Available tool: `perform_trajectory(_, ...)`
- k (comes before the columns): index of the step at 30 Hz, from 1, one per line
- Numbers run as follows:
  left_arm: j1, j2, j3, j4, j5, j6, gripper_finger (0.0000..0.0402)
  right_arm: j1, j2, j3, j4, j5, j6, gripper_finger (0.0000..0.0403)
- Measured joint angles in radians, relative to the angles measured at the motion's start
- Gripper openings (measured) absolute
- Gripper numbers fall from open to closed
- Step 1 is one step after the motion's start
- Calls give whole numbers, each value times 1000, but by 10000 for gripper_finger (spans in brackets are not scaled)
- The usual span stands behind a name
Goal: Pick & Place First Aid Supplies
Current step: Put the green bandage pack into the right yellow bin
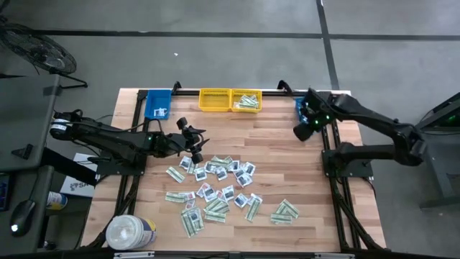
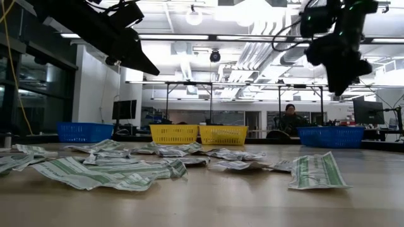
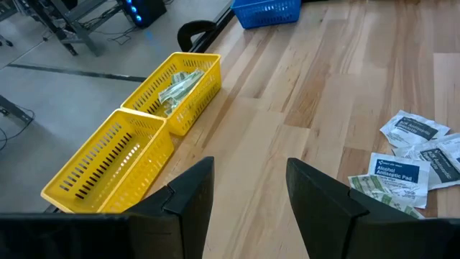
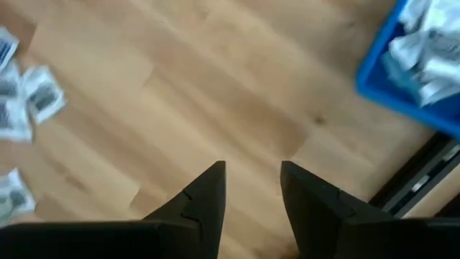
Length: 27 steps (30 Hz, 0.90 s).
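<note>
With the wooden table point(image 1: 287, 137) bearing the scattered first aid supplies point(image 1: 215, 191) mid-board, the left gripper point(image 1: 192, 146) is hovering empty, fingers apart, at their far edge and should be descending squarely over one packet, while the right gripper point(image 1: 302, 132) is moving, fingers apart, away from the blue bin point(image 4: 420, 65).

flat first aid packets point(image 1: 215, 188), scattered mid-table

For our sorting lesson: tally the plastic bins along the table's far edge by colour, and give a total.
Yellow bins: 2
Blue bins: 2
Total: 4
</note>
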Motion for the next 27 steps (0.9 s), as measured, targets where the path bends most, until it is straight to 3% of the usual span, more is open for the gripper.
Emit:
perform_trajectory(9,0,0,0,0,8,0,172,330,-54,0,-23,-1,264,128)
perform_trajectory(20,0,0,0,-1,171,-40,172,807,-36,0,23,112,801,128)
perform_trajectory(27,-1,0,0,-18,269,-119,172,1063,78,0,48,126,1080,128)
